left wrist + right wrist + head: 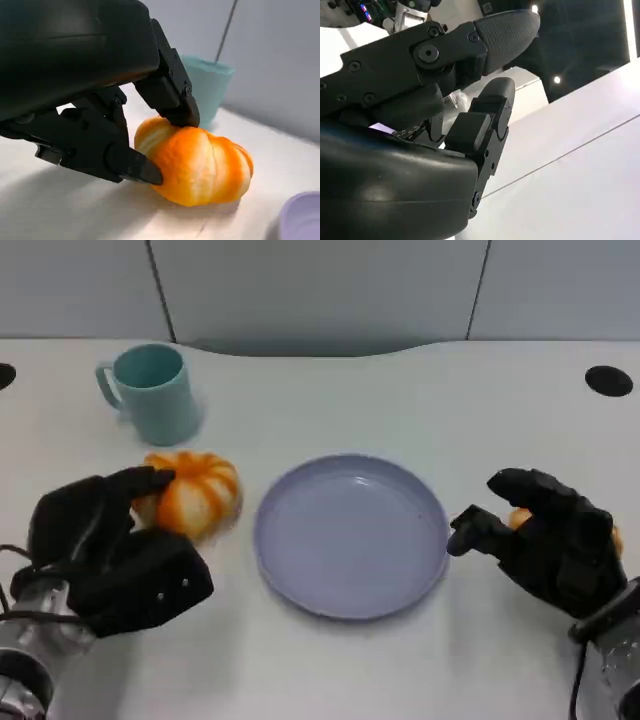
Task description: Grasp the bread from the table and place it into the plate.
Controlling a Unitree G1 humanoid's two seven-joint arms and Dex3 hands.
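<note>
- Left wrist view had the left hand point(125, 125) closing around the bread point(197, 165), fingertips touching its top and near side, so it looked like a grasp just settling in, bread sitting on the table point(60, 210).
- Head view put the bread left of the plate point(350, 535), near it, handy for a short carry.
- Teal mug point(152, 392) stood behind the bread, out of the path.
- Right hand point(540, 540) sat right of the plate, fingers curled; something orange peeked behind it, can't tell if it was held.
</note>
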